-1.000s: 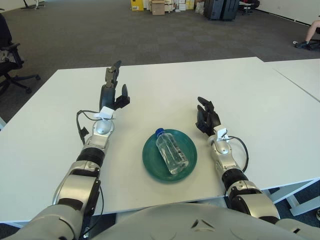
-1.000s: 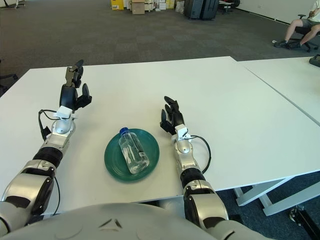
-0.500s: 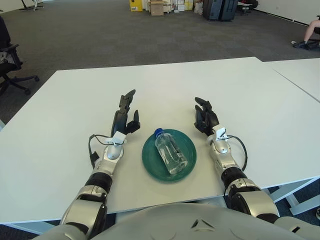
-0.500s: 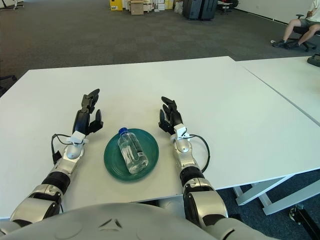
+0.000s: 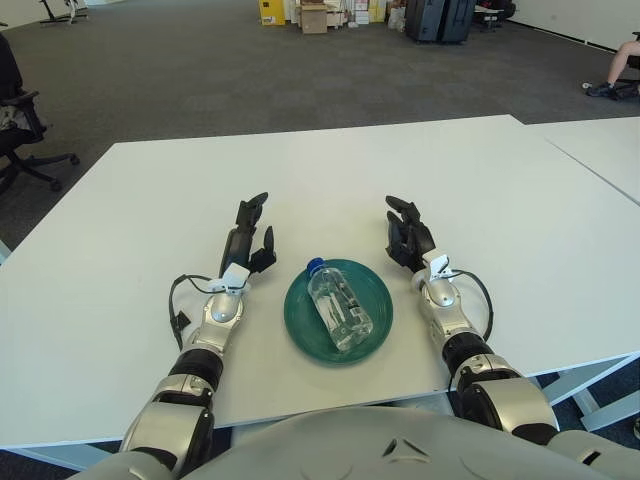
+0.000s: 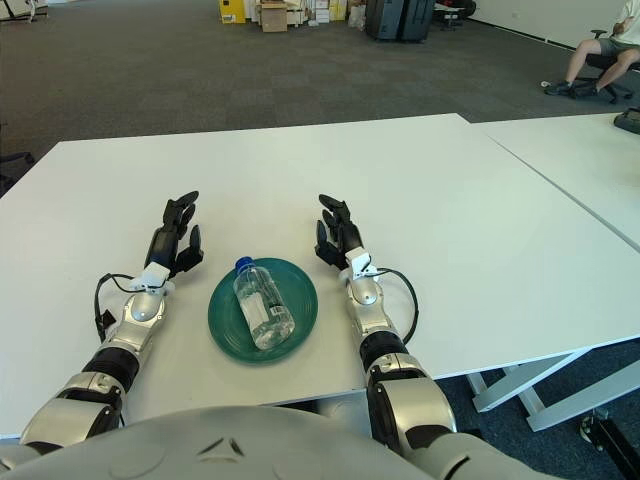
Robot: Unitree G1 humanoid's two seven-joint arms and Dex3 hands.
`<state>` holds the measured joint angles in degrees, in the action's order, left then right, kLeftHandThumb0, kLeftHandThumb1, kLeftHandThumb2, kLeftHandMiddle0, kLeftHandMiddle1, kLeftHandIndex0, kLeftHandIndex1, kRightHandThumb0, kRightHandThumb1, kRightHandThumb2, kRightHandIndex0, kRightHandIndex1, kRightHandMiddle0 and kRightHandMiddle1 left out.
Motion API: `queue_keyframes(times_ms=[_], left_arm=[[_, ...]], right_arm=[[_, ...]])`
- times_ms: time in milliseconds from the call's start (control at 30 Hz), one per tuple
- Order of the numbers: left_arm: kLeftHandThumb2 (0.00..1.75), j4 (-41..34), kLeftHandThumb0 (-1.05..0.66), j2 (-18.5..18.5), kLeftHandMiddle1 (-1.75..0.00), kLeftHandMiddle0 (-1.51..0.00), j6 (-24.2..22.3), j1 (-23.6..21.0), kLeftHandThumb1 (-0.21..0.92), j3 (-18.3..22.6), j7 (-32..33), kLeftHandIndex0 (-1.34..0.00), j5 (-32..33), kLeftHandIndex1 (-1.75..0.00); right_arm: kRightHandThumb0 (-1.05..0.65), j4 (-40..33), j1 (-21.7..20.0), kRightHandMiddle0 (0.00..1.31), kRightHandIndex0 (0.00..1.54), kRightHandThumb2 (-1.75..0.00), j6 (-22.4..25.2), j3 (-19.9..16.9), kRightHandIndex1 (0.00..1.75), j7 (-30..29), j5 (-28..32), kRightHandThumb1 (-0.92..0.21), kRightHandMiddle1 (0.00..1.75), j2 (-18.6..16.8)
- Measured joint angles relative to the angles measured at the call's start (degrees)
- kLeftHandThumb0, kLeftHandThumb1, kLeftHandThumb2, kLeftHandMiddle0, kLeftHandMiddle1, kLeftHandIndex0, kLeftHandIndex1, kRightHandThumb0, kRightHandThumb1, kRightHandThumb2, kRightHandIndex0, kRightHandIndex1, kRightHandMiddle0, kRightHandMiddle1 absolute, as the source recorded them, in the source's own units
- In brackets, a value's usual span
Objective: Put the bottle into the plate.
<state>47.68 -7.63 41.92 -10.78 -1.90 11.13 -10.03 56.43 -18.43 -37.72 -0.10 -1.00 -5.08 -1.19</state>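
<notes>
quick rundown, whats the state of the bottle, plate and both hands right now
bottle: lying on its side in the plate, blue cap on, cap end pointing away from the robot
plate: flat on the table, holding the bottle
left hand: left of the plate, fingers open, holding nothing
right hand: right of the plate, fingers open, holding nothing
table: white, bearing the plate

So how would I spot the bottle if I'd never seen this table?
Start at the big white table and find the round green plate near its front edge, between the left robot hand and the right robot hand. The bottle lies on its side in that plate: clear plastic with a blue cap, the only see-through thing there.
</notes>
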Motion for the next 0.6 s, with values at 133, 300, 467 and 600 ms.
queue_keyframes(times_ms=[133,300,467,600], left_arm=[[0.91,-0.48,-0.86,0.68,-0.06,-0.34,-2.27,0.13,0.92,0.52,-0.10,0.00,0.58,-0.82],[0.90,-1.39,-0.87,1.63,-0.06,-0.33,-3.96,0.41,0.92,1.06,0.31,0.00,0.60,-0.81],[0.90,-2.25,-0.87,3.01,-0.05,-0.33,-4.88,0.57,0.92,1.79,1.71,0.00,0.59,-0.79],[0.89,-2.63,-0.86,3.46,-0.07,-0.37,-5.17,0.70,0.92,2.19,2.60,0.00,0.59,-0.83]], right_arm=[[-0.72,-0.11,-0.11,0.00,0.22,-0.88,1.12,-0.09,0.00,-0.43,0.00,-0.92,0.65,-0.07],[-0.72,-0.41,0.06,0.00,0.22,-0.87,1.26,-0.19,0.00,-0.87,0.00,-0.92,0.66,-0.09],[-0.71,-0.40,0.11,0.00,0.22,-0.88,0.33,-0.41,0.00,-0.67,0.15,-0.92,0.66,-0.09],[-0.71,-0.44,0.12,0.00,0.22,-0.88,0.65,-0.56,0.00,-0.59,0.15,-0.92,0.65,-0.13]])
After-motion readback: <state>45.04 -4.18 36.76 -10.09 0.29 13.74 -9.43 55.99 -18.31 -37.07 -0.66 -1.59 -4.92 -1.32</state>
